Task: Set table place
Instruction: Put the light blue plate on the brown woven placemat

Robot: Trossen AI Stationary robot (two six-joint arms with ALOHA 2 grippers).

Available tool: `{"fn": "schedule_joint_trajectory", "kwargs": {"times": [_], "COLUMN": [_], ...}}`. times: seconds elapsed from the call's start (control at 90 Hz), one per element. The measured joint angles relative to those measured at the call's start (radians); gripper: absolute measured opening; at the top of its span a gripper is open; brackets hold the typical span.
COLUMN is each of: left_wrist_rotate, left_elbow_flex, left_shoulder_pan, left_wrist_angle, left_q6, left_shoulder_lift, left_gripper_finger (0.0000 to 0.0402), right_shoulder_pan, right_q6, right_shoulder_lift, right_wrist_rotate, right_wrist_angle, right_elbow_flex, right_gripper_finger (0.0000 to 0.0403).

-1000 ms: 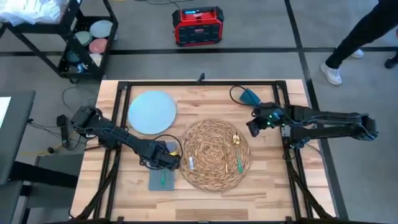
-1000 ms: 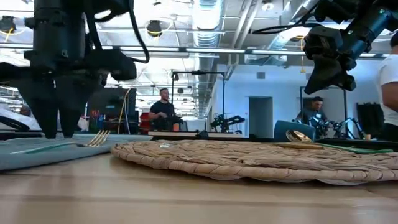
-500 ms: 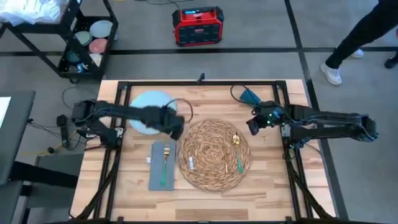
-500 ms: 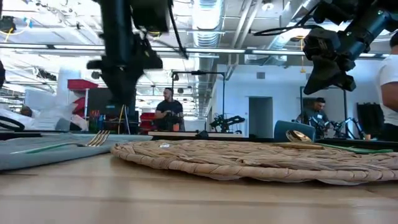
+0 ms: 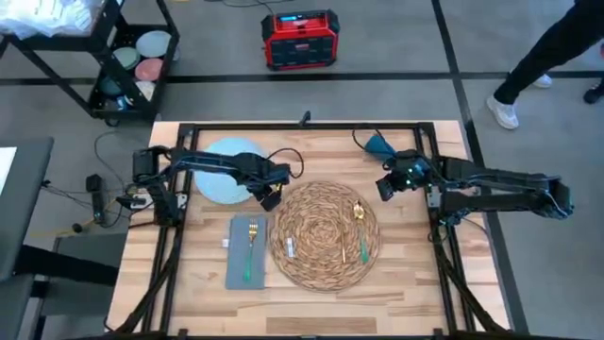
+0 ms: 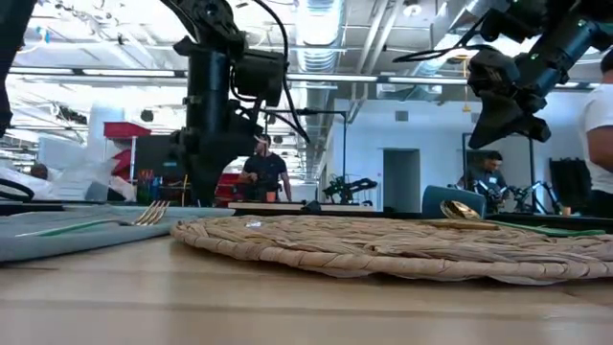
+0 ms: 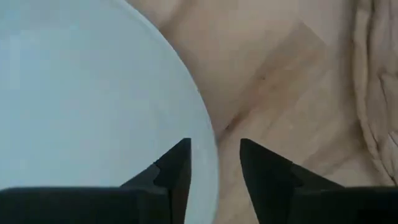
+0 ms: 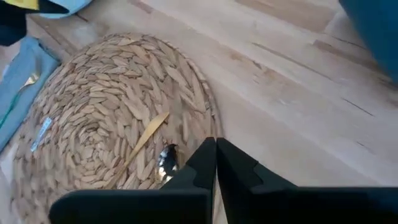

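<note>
Placemat (image 5: 326,235) mid-table (image 5: 406,283) toward the near edge, carrying a spoon (image 5: 359,213) and small cutlery. Fork (image 5: 251,247) on napkin (image 5: 244,253) beside it. Left gripper (image 7: 214,168) released, straddling plate (image 5: 225,168) rim. Right gripper (image 8: 216,163) clenched, empty, above the placemat's right edge.

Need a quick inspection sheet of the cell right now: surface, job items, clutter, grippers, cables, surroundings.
Surface: table, light planks, black rail frame.
Job's things: placemat central, carrying a gold spoon; pale-blue plate off the mat; grey napkin with fork beside the mat.
Clutter: teal object at the far edge.
Grippers: left gripper open, straddling the plate's rim; right gripper shut, empty, above the mat's edge.
Cables: loops along both arms.
Surroundings: red box, cart, person standing nearby.
</note>
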State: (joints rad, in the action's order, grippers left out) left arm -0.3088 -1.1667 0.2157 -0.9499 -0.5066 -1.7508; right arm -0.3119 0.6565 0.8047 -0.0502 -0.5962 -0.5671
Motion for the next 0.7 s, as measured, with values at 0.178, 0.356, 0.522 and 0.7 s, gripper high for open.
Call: {"fn": "schedule_joint_trajectory", "kwargs": {"times": [0.178,0.356,0.522,0.7], "left_wrist_rotate": [-0.022,-0.021,-0.013,0.093], "left_elbow_flex": [-0.001,0.024,0.084,0.142], "left_shoulder_pan": [0.021,0.045,0.081,0.125], "left_wrist_angle": [0.000,0.020,0.038,0.099], "left_q6": [0.024,0.051,0.062,0.068], "left_shoulder_lift": [-0.001,-0.004,-0.004,0.002], "left_gripper_finger": [0.0143,0.0152,0.0158,0.0163], "right_shoulder_pan": [0.000,0.000,0.000,0.000], "right_q6": [-0.001,-0.001,-0.002,-0.002], "right_shoulder_lift": [0.000,0.000,0.000,0.000], "right_wrist_rotate": [0.000,0.000,0.000,0.000], "right_wrist_angle": [-0.001,-0.006,-0.013,-0.023], "right_elbow_flex": [0.000,0.000,0.000,0.000], "right_gripper_finger": [0.0000,0.0000,0.0000,0.0000]}}
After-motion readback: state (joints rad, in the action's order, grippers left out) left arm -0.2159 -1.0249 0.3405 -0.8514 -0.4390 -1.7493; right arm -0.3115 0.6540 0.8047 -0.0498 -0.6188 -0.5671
